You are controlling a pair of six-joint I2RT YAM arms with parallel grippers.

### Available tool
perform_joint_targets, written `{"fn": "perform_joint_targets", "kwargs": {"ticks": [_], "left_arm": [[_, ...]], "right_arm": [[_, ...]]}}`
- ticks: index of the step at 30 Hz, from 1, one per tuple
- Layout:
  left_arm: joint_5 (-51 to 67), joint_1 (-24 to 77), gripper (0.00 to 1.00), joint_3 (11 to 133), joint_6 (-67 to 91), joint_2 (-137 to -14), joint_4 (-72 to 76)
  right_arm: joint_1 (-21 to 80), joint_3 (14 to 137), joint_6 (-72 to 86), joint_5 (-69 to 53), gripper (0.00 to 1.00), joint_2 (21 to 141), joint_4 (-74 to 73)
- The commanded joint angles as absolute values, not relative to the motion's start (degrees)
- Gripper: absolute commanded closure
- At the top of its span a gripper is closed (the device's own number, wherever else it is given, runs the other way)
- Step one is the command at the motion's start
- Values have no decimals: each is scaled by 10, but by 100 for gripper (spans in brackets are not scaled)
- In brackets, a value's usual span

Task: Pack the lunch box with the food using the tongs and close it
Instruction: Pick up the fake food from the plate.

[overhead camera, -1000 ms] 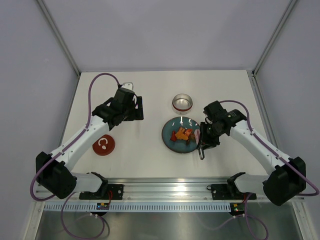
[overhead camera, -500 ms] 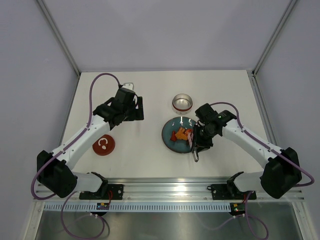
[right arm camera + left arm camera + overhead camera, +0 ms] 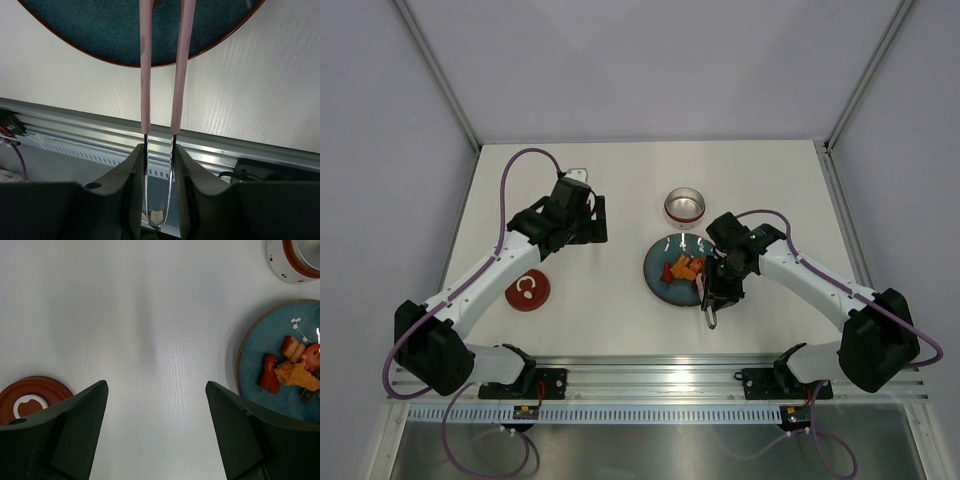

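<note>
Currently the right gripper (image 3: pixel 159 160) clamps the tongs (image 3: pixel 145 75), tips over the plate (image 3: pixel 654 275) bearing the food (image 3: pixel 683 269); the lunch box (image 3: pixel 685 207) stands just behind the plate. The left gripper (image 3: pixel 156 390) gapes left of it.

Tongs (image 3: pixel 145 75) are pink, plate (image 3: pixel 100 30) teal, lid (image 3: pixel 45 387) red.
</note>
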State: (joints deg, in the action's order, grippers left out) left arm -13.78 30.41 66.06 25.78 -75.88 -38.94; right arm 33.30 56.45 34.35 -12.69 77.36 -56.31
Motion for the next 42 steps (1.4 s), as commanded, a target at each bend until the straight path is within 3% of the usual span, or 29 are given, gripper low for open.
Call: {"fn": "perform_joint_targets", "kwargs": {"ticks": [1, 33, 38, 42], "left_arm": [[-143, 301, 16, 658, 263, -756, -367], [-147, 302, 16, 653, 263, -753, -369], [-146, 301, 16, 652, 263, -753, -369], [-146, 302, 16, 651, 263, -754, -370]], "right_arm": [[345, 570, 352, -119, 66, 784, -552], [367, 607, 351, -80, 60, 845, -536], [367, 605, 351, -81, 64, 846, -537], [368, 606, 351, -80, 74, 839, -544]]}}
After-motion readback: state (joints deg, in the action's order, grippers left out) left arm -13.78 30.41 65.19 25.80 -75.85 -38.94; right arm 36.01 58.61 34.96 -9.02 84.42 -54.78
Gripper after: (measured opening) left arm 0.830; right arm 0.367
